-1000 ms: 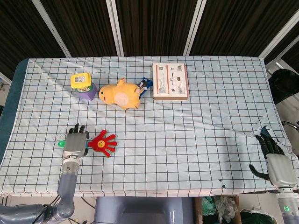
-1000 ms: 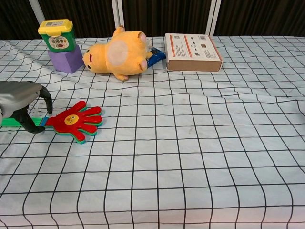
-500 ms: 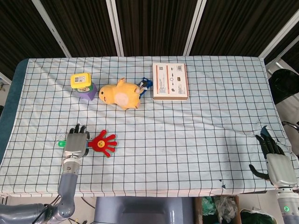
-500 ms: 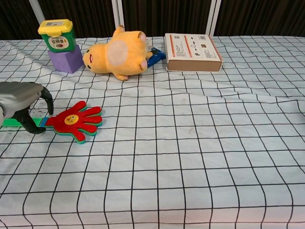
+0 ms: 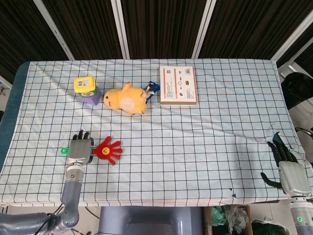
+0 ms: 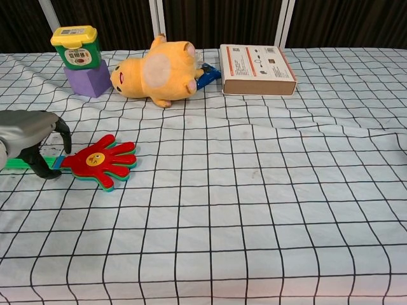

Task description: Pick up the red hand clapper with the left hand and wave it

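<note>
— Where was the red plastic hand-shaped clapper [image 6: 100, 161]?
— Flat on the checked tablecloth [image 6: 267, 190], its green handle under my left hand [image 6: 28, 136], fingers arched over it but not clamped.
— Your right hand [image 5: 289, 169]?
— Fingers spread, holding nothing.

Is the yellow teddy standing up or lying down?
Lying down. The yellow plush toy is tipped onto its side on the checked tablecloth, its pale belly turned toward the chest camera and its head pointing toward the purple block.

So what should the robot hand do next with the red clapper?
Probably close the left robot hand on the green handle, then lift. Its fingers arch over the handle, but the clapper lies flat on the cloth.
</note>
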Motion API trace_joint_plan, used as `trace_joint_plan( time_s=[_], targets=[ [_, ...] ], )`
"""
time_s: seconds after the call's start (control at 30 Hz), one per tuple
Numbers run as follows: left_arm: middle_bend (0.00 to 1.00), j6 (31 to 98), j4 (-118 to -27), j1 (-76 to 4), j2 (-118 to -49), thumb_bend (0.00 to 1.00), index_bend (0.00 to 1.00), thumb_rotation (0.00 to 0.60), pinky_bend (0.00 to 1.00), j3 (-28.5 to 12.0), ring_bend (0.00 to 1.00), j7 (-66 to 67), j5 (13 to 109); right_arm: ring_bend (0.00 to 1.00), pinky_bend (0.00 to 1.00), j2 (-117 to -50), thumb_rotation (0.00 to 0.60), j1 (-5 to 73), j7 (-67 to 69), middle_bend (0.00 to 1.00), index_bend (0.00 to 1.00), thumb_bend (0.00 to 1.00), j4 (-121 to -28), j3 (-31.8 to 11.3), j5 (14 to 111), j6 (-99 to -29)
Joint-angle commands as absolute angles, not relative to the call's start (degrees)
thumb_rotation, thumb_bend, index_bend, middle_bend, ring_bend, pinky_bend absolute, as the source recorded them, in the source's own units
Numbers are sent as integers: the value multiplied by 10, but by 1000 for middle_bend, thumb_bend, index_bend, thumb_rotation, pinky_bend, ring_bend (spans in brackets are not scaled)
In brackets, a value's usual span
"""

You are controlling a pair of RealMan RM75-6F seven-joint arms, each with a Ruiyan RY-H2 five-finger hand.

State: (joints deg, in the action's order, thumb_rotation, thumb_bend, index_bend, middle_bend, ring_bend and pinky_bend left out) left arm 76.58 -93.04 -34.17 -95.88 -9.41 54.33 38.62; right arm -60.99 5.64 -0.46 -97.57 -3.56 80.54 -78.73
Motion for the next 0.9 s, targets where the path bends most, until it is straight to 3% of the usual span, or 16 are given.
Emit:
trace_joint_plan(
  time_s=[0.03,0.17,0.33,0.47,0.57,0.73,0.9],
  targets=[
    [148,766,-928,-342,-960,267,418,600,161,-94,29,542,386,0,146,-610,600,56,-4,0,0,232,-976,-36,806,-788],
    [176,766,-925,-343,-963,309,458,600,162,-93,36,539,388,0,146,-610,600,56,-4,0,0,231,-976,-36,806,-787],
    [253,768,-920,-343,-967,454,546,600,175,-92,80,531,396,0,146,-609,600,56,-3,0,0,232,-977,-36,804,-786],
    [296,770,-916,-340,-969,482,577,600,211,-88,119,518,412,0,146,-609,600,56,-3,0,0,232,-977,-36,803,-786],
    [364,777,-913,-338,-970,504,593,600,302,-86,206,508,428,0,146,-609,600,57,-3,0,0,232,-977,-36,803,-785],
    [583,795,-897,-329,-978,564,629,600,538,-83,459,460,484,0,146,-609,600,56,-4,0,0,232,-977,-36,803,-785],
    [676,805,-882,-319,-983,578,667,600,631,-79,562,400,544,0,146,-609,600,56,-5,0,0,232,-977,-36,802,-785]
  ],
)
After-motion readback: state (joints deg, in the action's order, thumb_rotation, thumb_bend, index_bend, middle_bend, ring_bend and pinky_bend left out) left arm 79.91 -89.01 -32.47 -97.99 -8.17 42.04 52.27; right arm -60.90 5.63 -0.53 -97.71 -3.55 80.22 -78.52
